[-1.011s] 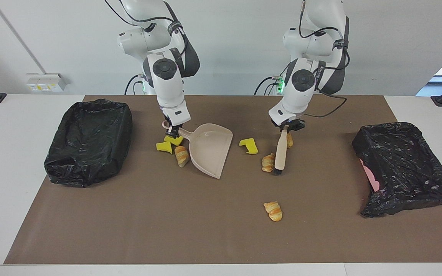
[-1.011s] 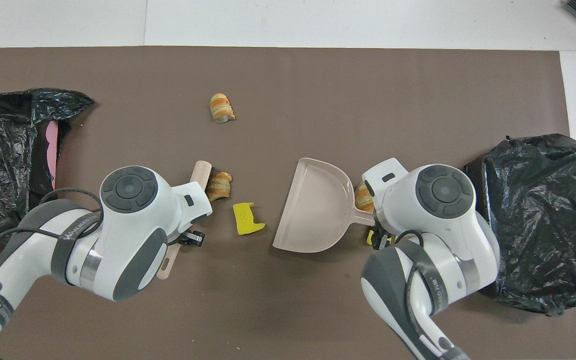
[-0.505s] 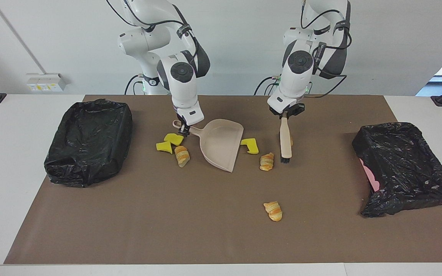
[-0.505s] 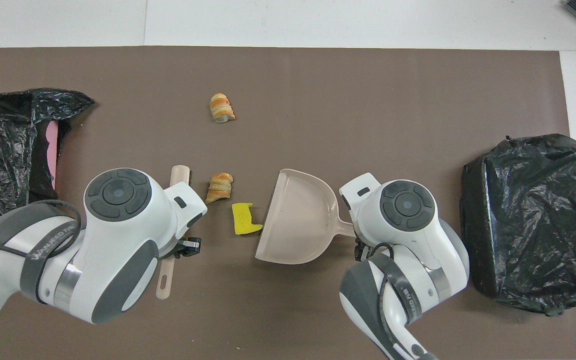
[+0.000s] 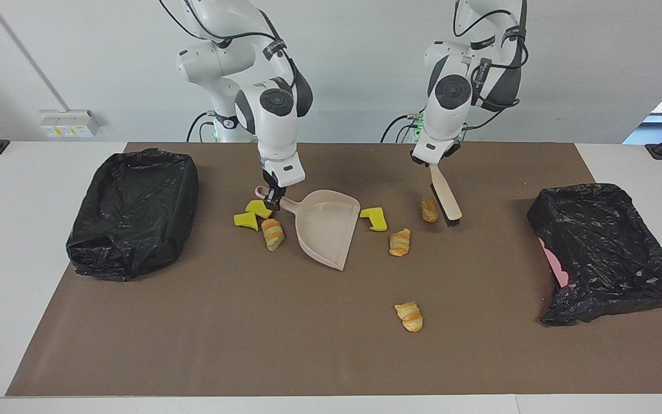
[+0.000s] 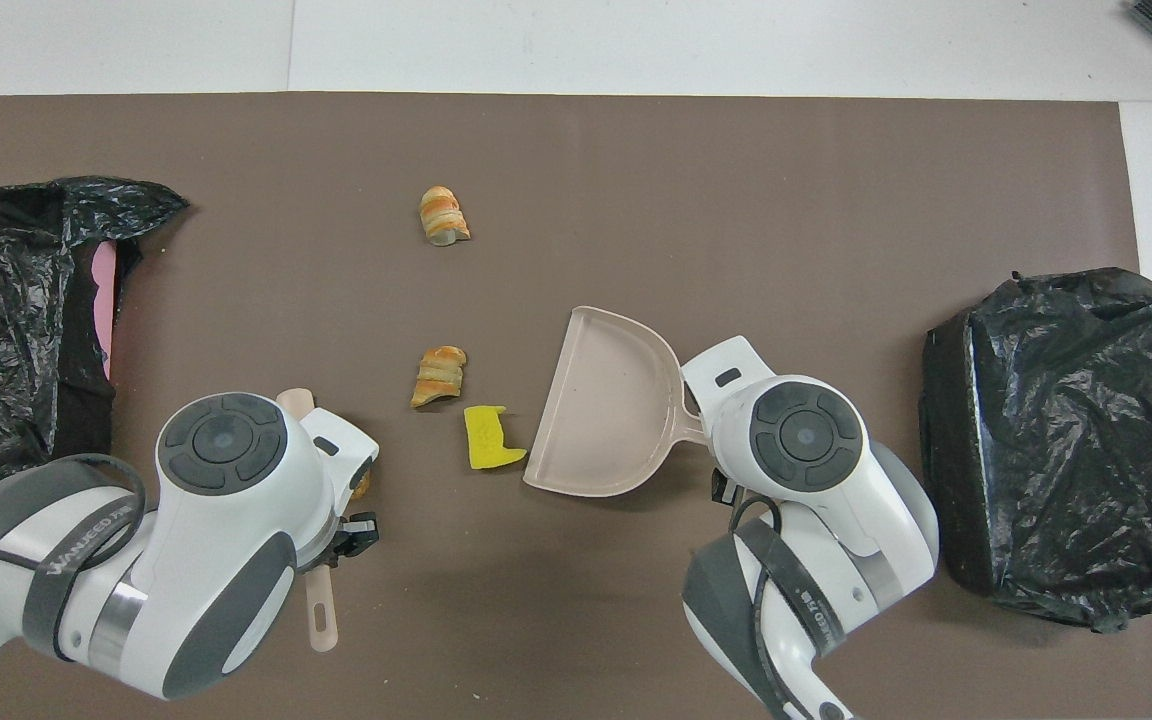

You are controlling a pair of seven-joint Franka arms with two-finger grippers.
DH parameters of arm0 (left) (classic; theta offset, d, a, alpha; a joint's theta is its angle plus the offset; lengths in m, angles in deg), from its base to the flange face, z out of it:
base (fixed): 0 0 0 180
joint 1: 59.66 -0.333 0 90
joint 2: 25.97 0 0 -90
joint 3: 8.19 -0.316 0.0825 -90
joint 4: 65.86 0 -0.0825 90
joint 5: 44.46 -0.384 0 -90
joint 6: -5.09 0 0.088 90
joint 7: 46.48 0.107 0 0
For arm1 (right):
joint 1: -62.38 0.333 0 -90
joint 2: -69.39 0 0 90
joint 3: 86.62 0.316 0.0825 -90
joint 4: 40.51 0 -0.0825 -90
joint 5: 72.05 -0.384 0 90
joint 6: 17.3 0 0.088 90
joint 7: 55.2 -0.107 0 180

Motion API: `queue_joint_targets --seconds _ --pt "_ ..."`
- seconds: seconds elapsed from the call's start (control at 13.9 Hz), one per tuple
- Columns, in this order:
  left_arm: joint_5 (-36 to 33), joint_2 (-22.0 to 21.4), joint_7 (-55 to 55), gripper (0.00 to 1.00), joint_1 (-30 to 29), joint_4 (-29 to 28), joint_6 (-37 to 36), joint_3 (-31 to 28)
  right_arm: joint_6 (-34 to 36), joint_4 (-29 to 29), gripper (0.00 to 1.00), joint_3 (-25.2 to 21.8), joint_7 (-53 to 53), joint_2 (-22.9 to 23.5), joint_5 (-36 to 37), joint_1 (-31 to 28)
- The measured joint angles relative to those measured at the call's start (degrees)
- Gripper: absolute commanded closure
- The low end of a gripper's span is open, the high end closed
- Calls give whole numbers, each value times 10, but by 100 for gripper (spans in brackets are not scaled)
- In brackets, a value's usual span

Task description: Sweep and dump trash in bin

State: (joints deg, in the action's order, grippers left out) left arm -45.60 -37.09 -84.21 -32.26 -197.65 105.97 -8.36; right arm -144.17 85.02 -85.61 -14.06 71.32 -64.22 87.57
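My right gripper is shut on the handle of the beige dustpan, which is empty, with its open edge beside a yellow sponge chunk. My left gripper is shut on the handle of the brush, held tilted with its bristles low over the mat beside a croissant roll. Another roll lies between the sponge chunk and the brush. Two yellow chunks and a roll lie by the dustpan's handle. One roll lies farthest from the robots. The overhead view shows the dustpan and the sponge chunk.
A bin lined with a black bag stands at the right arm's end of the brown mat. A second black-bagged bin, with pink showing at its edge, stands at the left arm's end.
The left gripper swung the brush off the middle roll toward the left arm's end, uncovering the roll behind it. The right gripper shifted the dustpan toward the sponge chunk.
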Motion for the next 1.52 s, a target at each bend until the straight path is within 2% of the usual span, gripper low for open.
queue_joint_targets --seconds 0.14,0.22,0.29,0.43,0.51,0.58,0.87,1.16,1.3,1.37,1.44,1.52 --pt "0 -10 -13 100 -1 -21 2 0 2 1 97 0 -16 -5 0 1" --pt "0 -11 -17 100 -4 -32 8 -1 7 3 69 0 -31 -6 0 3" --pt "0 -11 -21 100 -10 -44 19 -1 13 5 52 0 -43 -6 0 8" --pt "0 -11 -33 100 -17 -68 51 -3 23 6 42 1 -47 -6 0 21" --pt "0 -10 -40 100 -17 -77 68 -2 30 6 27 2 -44 -6 0 24" --pt "0 -8 -44 100 -16 -84 85 0 33 6 0 2 -34 -6 0 25" --pt "13 20 -35 100 -4 -88 161 7 33 7 0 -1 4 -6 0 11" --pt "78 38 53 100 6 -76 203 9 29 8 0 -1 29 -5 -5 -8" --pt "91 39 70 100 13 -72 208 10 20 11 12 1 29 -1 -5 -4" --pt "93 40 72 100 17 -70 209 10 18 13 14 1 29 1 -6 -2" --pt "94 42 74 100 19 -67 209 11 18 13 22 1 29 3 -7 -1" --pt "94 45 77 100 20 -63 209 11 18 14 51 1 29 4 -7 0"
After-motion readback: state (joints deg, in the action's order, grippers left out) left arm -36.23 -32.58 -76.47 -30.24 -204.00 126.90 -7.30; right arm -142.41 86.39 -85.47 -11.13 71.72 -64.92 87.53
